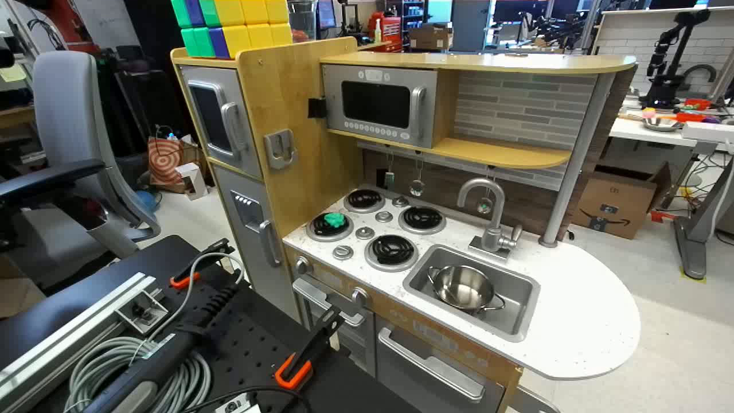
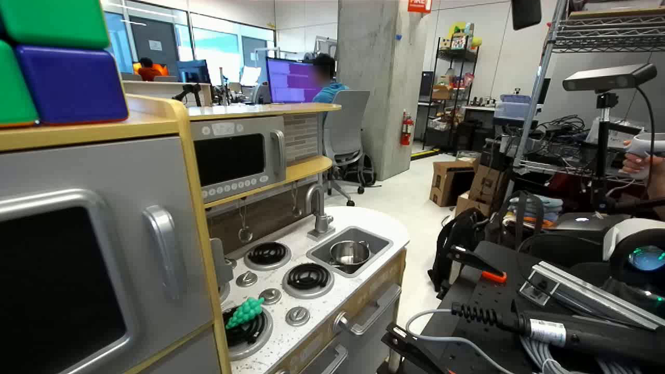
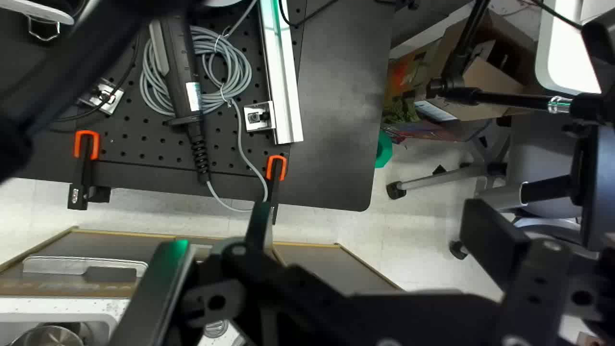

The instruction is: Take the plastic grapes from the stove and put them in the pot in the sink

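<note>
The plastic grapes (image 1: 334, 219), a bright green lumpy cluster, lie on a black burner of the white stove (image 1: 360, 219). Both exterior views show them, the grapes (image 2: 244, 312) resting on the burner nearest the tall cabinet. The shiny steel pot (image 1: 461, 288) stands upright inside the rectangular sink (image 1: 532, 298). The pot also shows in an exterior view (image 2: 349, 253) and partly at the wrist view's lower left (image 3: 50, 336). My gripper (image 3: 372, 230) shows only in the wrist view, open with nothing between its fingers, apart from grapes and pot. The grapes are out of the wrist view.
A curved faucet (image 1: 494, 215) rises behind the sink. The microwave (image 1: 378, 106) and shelf overhang the counter's back. The tall wooden cabinet (image 1: 301, 115) stands beside the stove. A black table (image 3: 336, 120) with orange-tipped clamps, cable and metal rail faces the kitchen's front.
</note>
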Tool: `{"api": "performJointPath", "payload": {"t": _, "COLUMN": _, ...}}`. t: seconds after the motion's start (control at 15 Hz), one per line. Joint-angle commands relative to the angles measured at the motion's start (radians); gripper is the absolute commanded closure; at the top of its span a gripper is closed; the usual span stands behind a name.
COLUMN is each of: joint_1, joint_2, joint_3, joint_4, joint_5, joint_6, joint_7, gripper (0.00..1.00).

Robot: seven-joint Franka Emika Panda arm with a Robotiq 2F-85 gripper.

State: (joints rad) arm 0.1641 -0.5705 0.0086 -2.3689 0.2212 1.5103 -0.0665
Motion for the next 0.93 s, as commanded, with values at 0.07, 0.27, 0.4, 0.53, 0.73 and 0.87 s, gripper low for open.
{"api": "performJointPath", "payload": {"t": 0.07, "joint_1": -0.026, "joint_2": 0.001, "joint_3": 0.020, "joint_4": 0.002, "joint_5": 0.008, "joint_6": -0.004, "joint_7": -0.010, "gripper": 0.00}}
{"api": "performJointPath", "payload": {"t": 0.27, "joint_1": -0.026, "joint_2": 0.001, "joint_3": 0.020, "joint_4": 0.002, "joint_5": 0.008, "joint_6": -0.004, "joint_7": -0.010, "gripper": 0.00}}
{"api": "performJointPath", "payload": {"t": 0.4, "joint_1": -0.026, "joint_2": 0.001, "joint_3": 0.020, "joint_4": 0.002, "joint_5": 0.008, "joint_6": -0.004, "joint_7": -0.010, "gripper": 0.00}}
{"api": "performJointPath", "payload": {"t": 0.53, "joint_1": -0.002, "joint_2": 0.036, "joint_3": 0.006, "joint_4": 0.038, "joint_5": -0.022, "joint_6": -0.111, "joint_7": -0.094, "gripper": 0.00}}
{"api": "performJointPath", "payload": {"t": 0.73, "joint_1": -0.002, "joint_2": 0.023, "joint_3": -0.024, "joint_4": 0.032, "joint_5": -0.075, "joint_6": -0.164, "joint_7": -0.259, "gripper": 0.00}}
{"api": "performJointPath", "payload": {"t": 0.87, "joint_1": 0.004, "joint_2": 0.033, "joint_3": -0.038, "joint_4": 0.040, "joint_5": -0.130, "joint_6": -0.185, "joint_7": -0.369, "gripper": 0.00}}
